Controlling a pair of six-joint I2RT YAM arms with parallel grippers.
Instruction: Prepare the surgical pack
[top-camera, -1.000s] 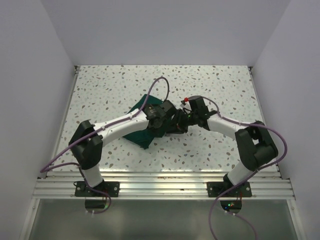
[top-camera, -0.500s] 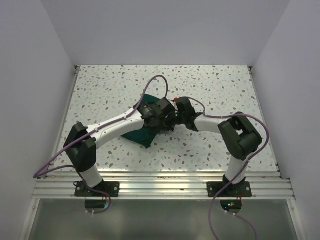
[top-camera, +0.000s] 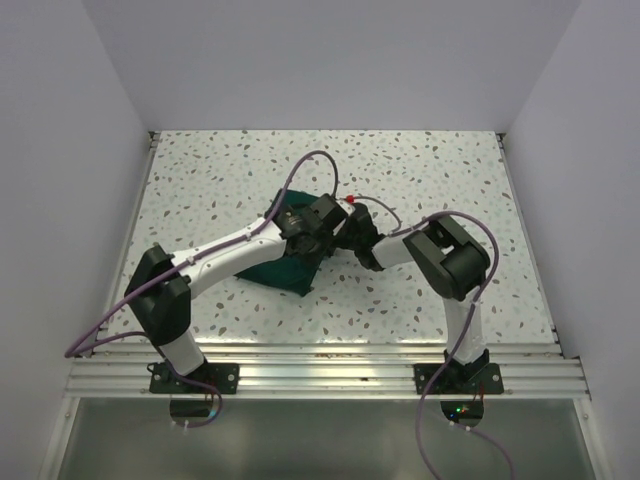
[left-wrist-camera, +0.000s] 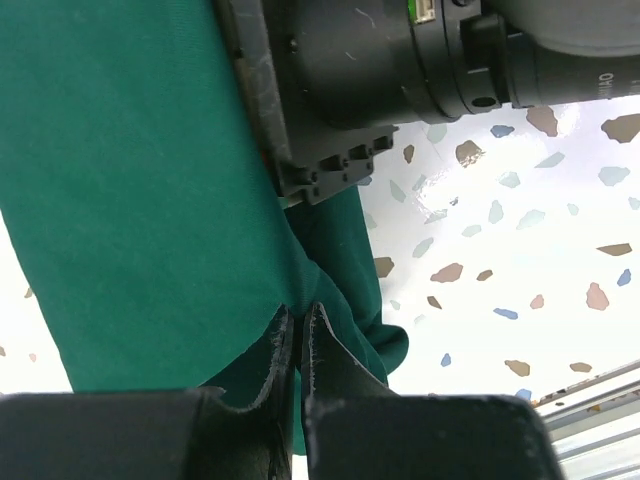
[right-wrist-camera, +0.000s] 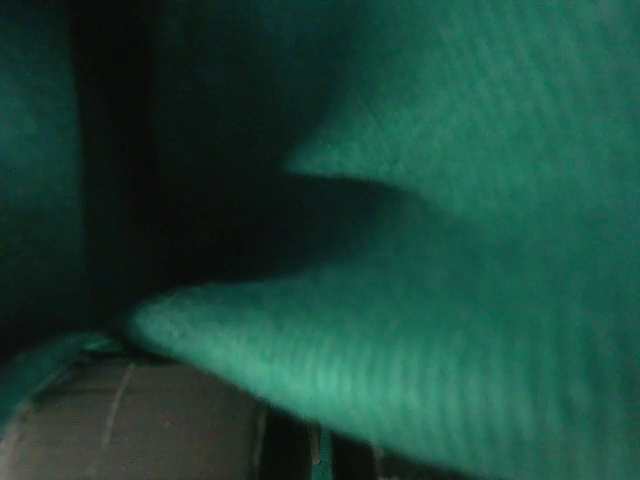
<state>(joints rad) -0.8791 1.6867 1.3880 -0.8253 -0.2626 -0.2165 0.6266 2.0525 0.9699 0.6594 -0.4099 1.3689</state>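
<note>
The surgical pack (top-camera: 275, 268) is a small folded bundle of dark green cloth at the middle of the table, partly under my left arm. No instruments or tray show. My left gripper (top-camera: 312, 240) is at the bundle's right edge. In the left wrist view its fingertips (left-wrist-camera: 297, 322) are pressed together on a fold of the green cloth (left-wrist-camera: 130, 180). My right gripper (top-camera: 347, 236) meets it from the right, nose against the bundle. Its black body (left-wrist-camera: 400, 60) crosses the top of the left wrist view. The right wrist view is filled by blurred green cloth (right-wrist-camera: 470, 330), and its fingers are hidden.
The speckled white table (top-camera: 420, 170) has white walls on three sides and an aluminium rail (top-camera: 320, 375) along the near edge. A purple cable (top-camera: 320, 165) loops over the left wrist. The right arm's elbow (top-camera: 450, 255) stands folded up just right of the bundle.
The right gripper has moved left into the bundle and its elbow has folded in towards the centre. The left gripper has shifted slightly left, still at the cloth's edge.
</note>
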